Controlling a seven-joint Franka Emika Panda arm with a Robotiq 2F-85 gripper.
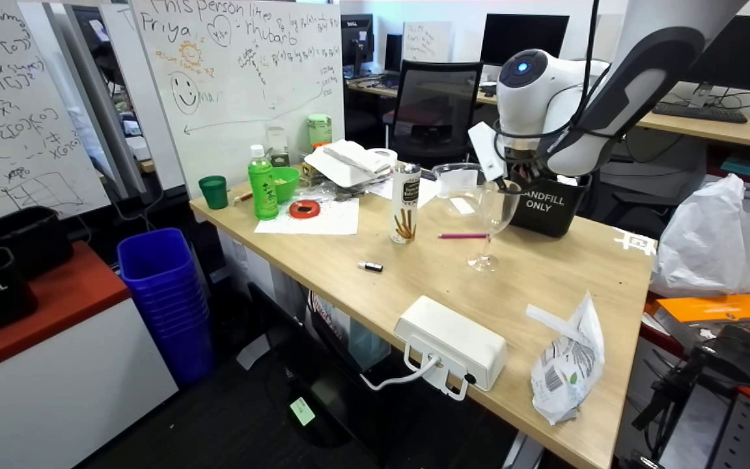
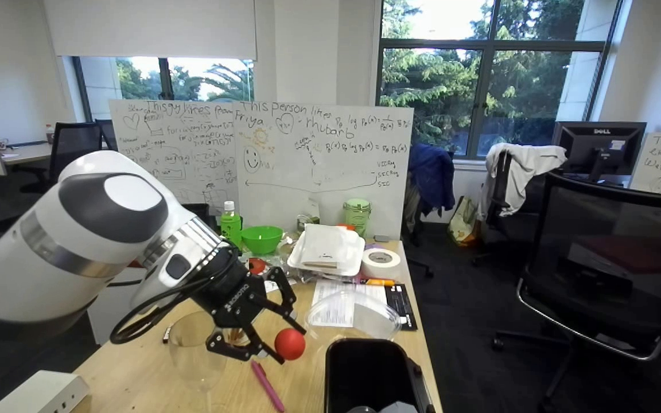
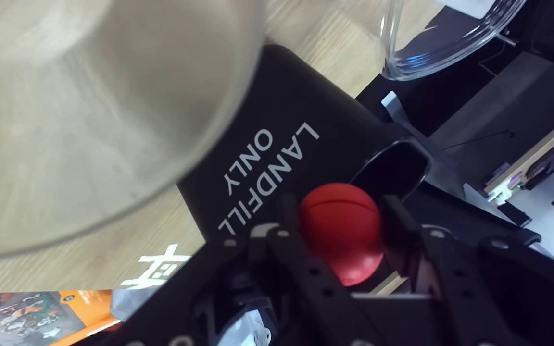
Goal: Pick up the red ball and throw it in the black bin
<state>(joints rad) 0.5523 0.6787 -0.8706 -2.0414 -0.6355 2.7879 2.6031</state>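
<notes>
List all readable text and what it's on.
"LANDFILL ONLY": black bin
"NDFILL ONLY", cut off: second bin on red-topped cabinet
"ROBOTIQ": tool
"DELL": monitor
"This person likes", "rhubarb": whiteboard
"This guy likes": adjacent whiteboard
Too small or blurred: other handwriting; bottle, canister, bag labels.

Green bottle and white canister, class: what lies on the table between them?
A round red object, lying on white paper, as an exterior view shows.

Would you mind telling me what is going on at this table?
The robot's gripper is closed on a red ball, holding it in the air near the black bin on the table. The ball is not in the bin yet; dropping it there is probably next. A glass stands upright close by.
</notes>
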